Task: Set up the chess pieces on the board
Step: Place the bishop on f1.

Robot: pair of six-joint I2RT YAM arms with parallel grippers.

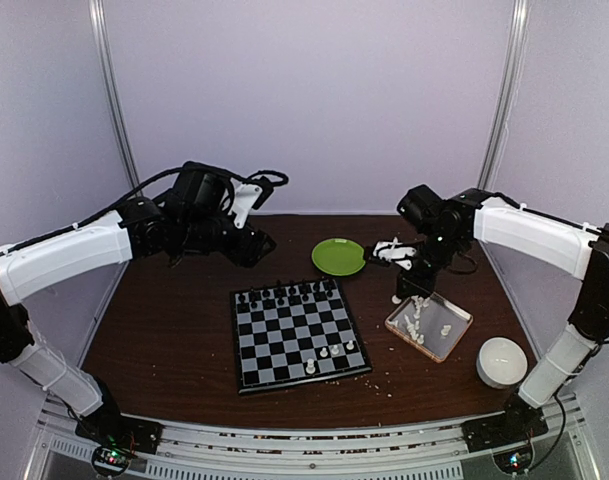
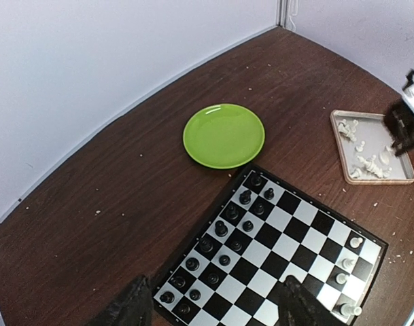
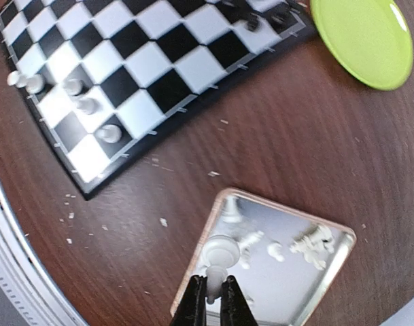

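The board (image 1: 284, 345) lies mid-table, with black chessmen along its far rows and several white chess pieces (image 1: 331, 351) near its near right corner. More white pieces lie in the clear tray (image 1: 458, 338) to the right. My right gripper (image 3: 213, 288) is shut on a white piece (image 3: 221, 252), held base-forward well above the tray's (image 3: 288, 285) left edge. In the top view it (image 1: 397, 297) hangs by the tray's far corner. My left gripper (image 2: 213, 314) is open and empty, high above the board's (image 2: 288, 231) far left side, with both fingers (image 2: 128, 309) apart.
A green plate (image 1: 338, 256) sits beyond the board's far right corner. A white bowl (image 1: 502, 361) stands near the front right. Small white crumbs dot the brown tabletop. Grey walls close the back and sides.
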